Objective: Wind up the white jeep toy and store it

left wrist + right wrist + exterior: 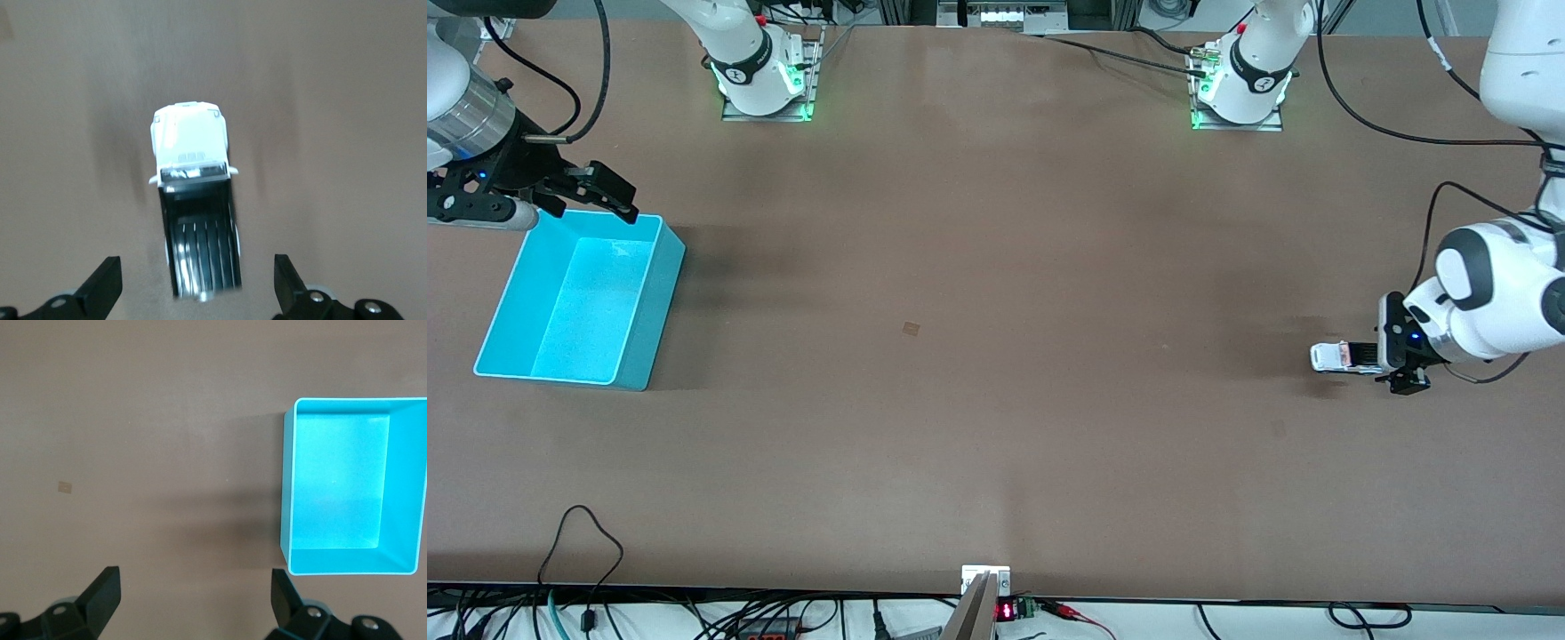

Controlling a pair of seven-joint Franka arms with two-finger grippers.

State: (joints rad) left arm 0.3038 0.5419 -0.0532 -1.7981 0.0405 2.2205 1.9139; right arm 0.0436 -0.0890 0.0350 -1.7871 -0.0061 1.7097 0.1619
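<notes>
Cyan bin [578,298] at the right arm's end of the tabletop [996,356]; interior bare. Right hand [609,194] spread over its rim. White jeep toy [1338,357] on tabletop at the left arm's end; left hand [197,287] spread above and behind it, not touching.

Left arm folded low at its own end of the tabletop, wrist turned sideways, and the left hand [1360,360] sits a little above the surface, fingers [100,290] spread wide. Right arm reaches out to its end, raised, waiting; the right hand [618,200] hangs with fingers [100,593] parted too.
</notes>
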